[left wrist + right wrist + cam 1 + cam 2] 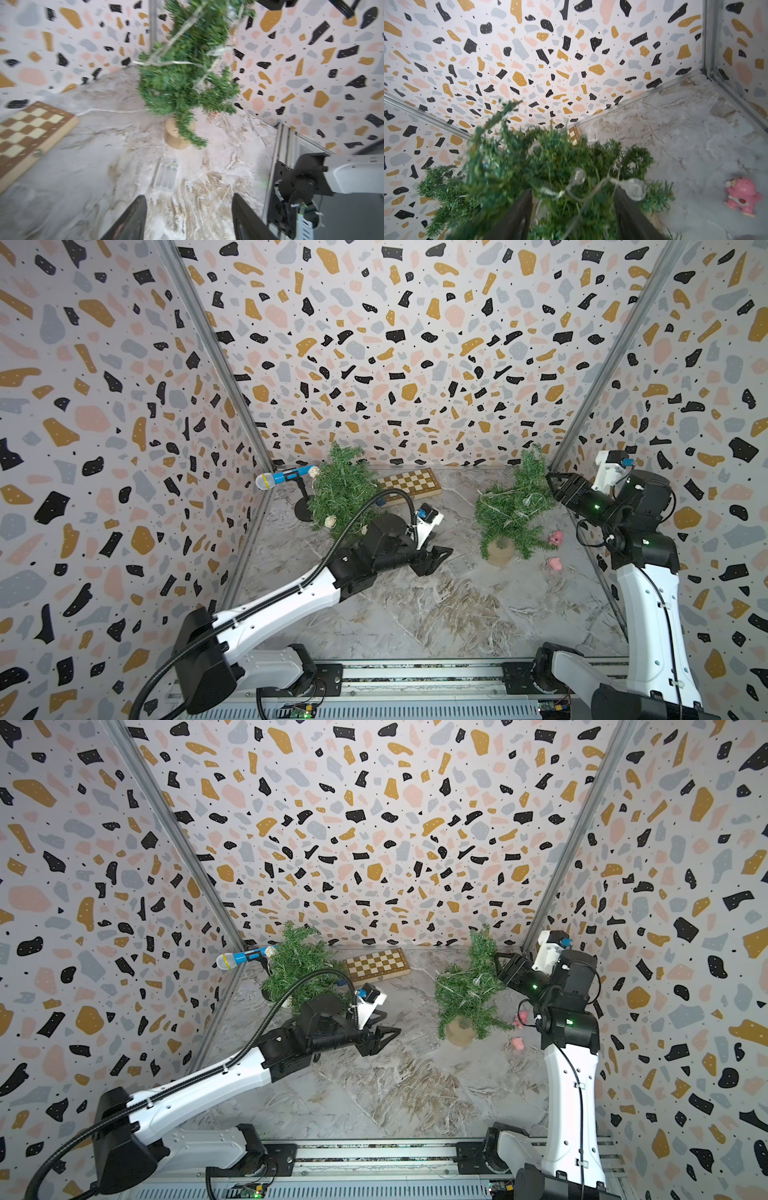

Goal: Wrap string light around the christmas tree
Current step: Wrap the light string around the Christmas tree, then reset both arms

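Patience matters: string light [634, 188] lies draped on the far-right christmas tree [503, 518], my right tool [552, 486] open at its upper branches, my left tool [440, 562] open and empty high over the worktop [415, 614], so I'd best pinch wire, not needles.

Bright, even light — wrist views blurred.

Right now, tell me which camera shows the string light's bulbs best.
The right wrist view: two clear bulbs hang close on the tree. Both top views show them tiny; the left wrist view shows only blurred wire.
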Robot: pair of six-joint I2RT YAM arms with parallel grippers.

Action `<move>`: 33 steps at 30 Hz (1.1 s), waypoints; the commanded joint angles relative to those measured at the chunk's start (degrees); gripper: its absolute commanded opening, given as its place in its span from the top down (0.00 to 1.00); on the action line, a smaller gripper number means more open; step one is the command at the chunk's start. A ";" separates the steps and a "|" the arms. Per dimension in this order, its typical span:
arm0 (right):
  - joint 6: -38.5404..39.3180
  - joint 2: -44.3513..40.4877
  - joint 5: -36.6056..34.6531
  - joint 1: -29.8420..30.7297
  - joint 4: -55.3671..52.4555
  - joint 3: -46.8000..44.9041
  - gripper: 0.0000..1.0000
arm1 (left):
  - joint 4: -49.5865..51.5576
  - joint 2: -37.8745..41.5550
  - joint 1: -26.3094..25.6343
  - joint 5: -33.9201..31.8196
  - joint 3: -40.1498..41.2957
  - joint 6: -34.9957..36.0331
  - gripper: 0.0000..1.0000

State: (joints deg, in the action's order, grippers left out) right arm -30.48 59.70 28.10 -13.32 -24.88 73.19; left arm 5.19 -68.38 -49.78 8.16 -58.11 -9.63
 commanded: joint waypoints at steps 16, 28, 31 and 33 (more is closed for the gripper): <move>9.00 8.20 -45.31 7.62 33.39 -26.34 0.28 | 18.53 21.23 35.53 -34.36 1.80 -0.51 0.26; 25.43 17.10 -49.86 18.44 63.29 -43.02 0.22 | -22.83 9.62 46.53 -49.09 30.43 -2.09 0.20; 26.54 20.06 -51.08 19.92 67.06 -44.93 0.22 | -31.09 5.81 46.53 -46.96 34.61 0.86 0.19; 27.93 19.37 -50.42 20.43 69.31 -46.26 0.22 | -34.50 4.86 46.53 -45.43 36.02 3.78 0.18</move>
State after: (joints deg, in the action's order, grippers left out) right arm -6.76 79.79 -21.41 6.17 37.08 28.69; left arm -14.83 -63.26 -3.38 -37.26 -22.94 -9.45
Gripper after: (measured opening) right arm 0.783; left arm 0.815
